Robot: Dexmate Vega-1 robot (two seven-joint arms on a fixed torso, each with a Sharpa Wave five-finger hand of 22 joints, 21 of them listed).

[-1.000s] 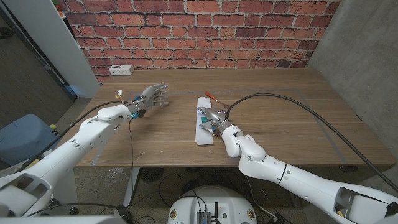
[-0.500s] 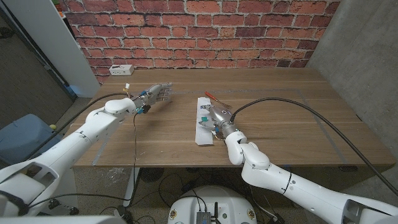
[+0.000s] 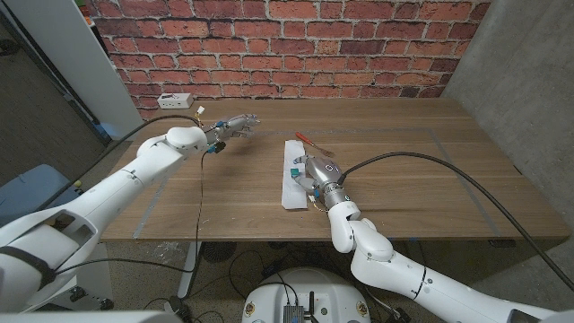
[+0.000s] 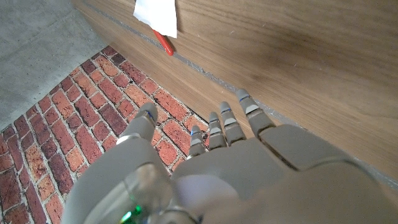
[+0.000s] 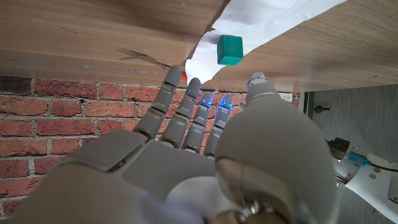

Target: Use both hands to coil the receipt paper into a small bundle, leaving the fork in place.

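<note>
A white strip of receipt paper [image 3: 291,186] lies lengthwise on the middle of the wooden table [image 3: 421,170]. A small green cube [image 3: 292,170] sits on it. A fork with a red handle [image 3: 305,139] lies at the strip's far end. My right hand [image 3: 314,170] hovers over the strip's right side, fingers spread, holding nothing. In the right wrist view the paper [image 5: 261,22], the cube [image 5: 230,50] and the fork tines [image 5: 146,57] lie just past my fingertips [image 5: 194,87]. My left hand [image 3: 230,126] is raised left of the strip, fingers extended and empty; the paper's end [image 4: 155,15] shows far ahead of it.
A white power strip [image 3: 175,100] sits at the table's far left corner. A brick wall [image 3: 287,45] stands behind the table. Tape lines [image 3: 448,152] mark a rectangle on the tabletop. A thick black cable [image 3: 430,161] arcs over the table's right half.
My left hand has moved farther back and slightly right, away from me. My right hand stays over the paper while its forearm has swung back farther from the table's front edge.
</note>
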